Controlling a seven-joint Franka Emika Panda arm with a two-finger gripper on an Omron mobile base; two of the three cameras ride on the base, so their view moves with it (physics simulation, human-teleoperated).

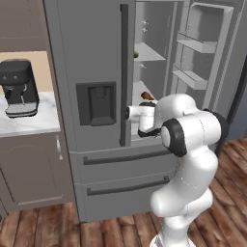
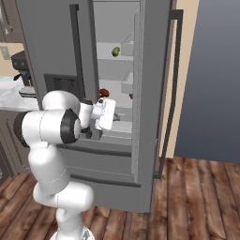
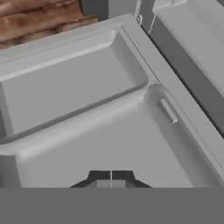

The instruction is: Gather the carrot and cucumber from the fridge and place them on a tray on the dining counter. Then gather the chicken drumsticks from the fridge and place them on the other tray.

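The fridge (image 1: pixel 96 58) stands with its right door (image 1: pixel 205 58) swung open. A brown-orange thing (image 2: pixel 104 92) lies on a middle shelf, just above my white hand (image 2: pixel 106 114); whether it is the carrot or a chicken drumstick I cannot tell. A small green thing (image 2: pixel 115 51), perhaps the cucumber, rests on a higher shelf. My gripper (image 3: pixel 110 177) is shut with nothing in it, its tips together over a bare grey shelf floor (image 3: pixel 109 140) inside the fridge. The trays and dining counter are out of view.
The left fridge door, with a dark dispenser (image 1: pixel 96 102), is closed beside my arm. The open door's bins (image 1: pixel 195 46) jut out on the right. A coffee machine (image 1: pixel 18 89) sits on the marble counter (image 1: pixel 34 123) at left. Freezer drawers (image 1: pixel 125 173) lie below.
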